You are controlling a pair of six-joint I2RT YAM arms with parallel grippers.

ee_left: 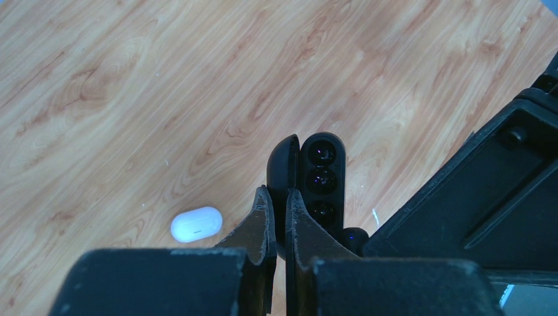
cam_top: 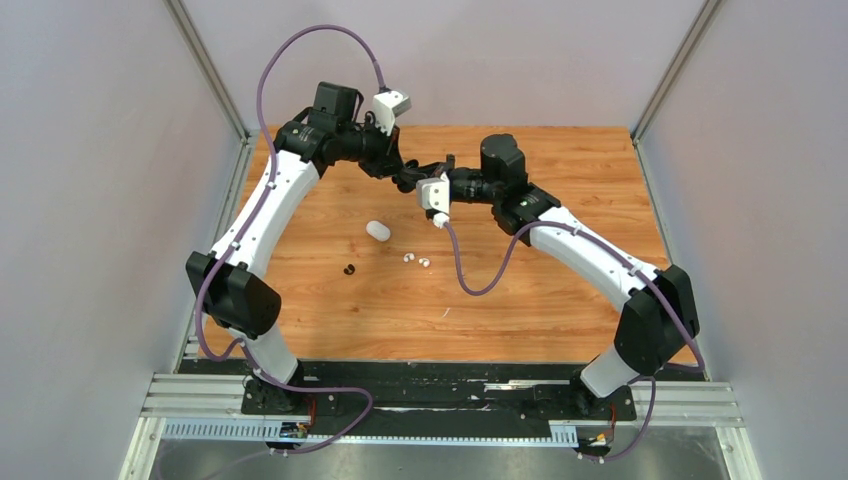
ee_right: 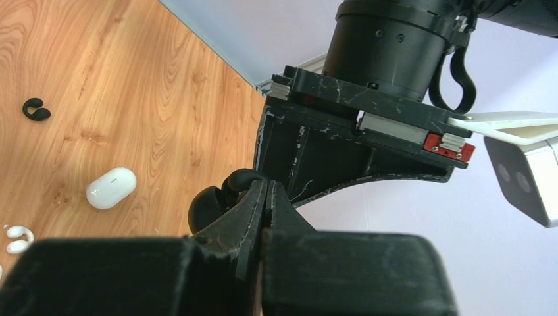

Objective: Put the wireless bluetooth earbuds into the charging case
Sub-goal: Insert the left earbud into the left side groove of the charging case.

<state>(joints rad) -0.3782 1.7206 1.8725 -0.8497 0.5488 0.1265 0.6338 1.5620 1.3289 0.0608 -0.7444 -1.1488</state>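
Observation:
My left gripper (ee_left: pixel 279 197) (cam_top: pixel 407 179) is shut on the lid edge of an open black charging case (ee_left: pixel 322 174), held above the table with its wells showing. My right gripper (ee_right: pixel 264 187) (cam_top: pixel 421 173) meets it from the right, shut on a black earbud (ee_right: pixel 238 179) (ee_left: pixel 352 238) that sits just beside the case's lower end. On the wood lie another black earbud (cam_top: pixel 349 269) (ee_right: pixel 36 109) and two white earbuds (cam_top: pixel 408 257) (cam_top: pixel 424 262) (ee_right: pixel 18 232). A closed white case (cam_top: pixel 377 230) (ee_left: pixel 196 224) (ee_right: pixel 110 188) lies below and to the left of the grippers.
The wooden table (cam_top: pixel 560 290) is enclosed by grey walls on the left, back and right. A purple cable (cam_top: pixel 470 280) hangs from the right wrist down over the middle of the table. The arm bases stand on a black rail (cam_top: pixel 440 395) at the near edge.

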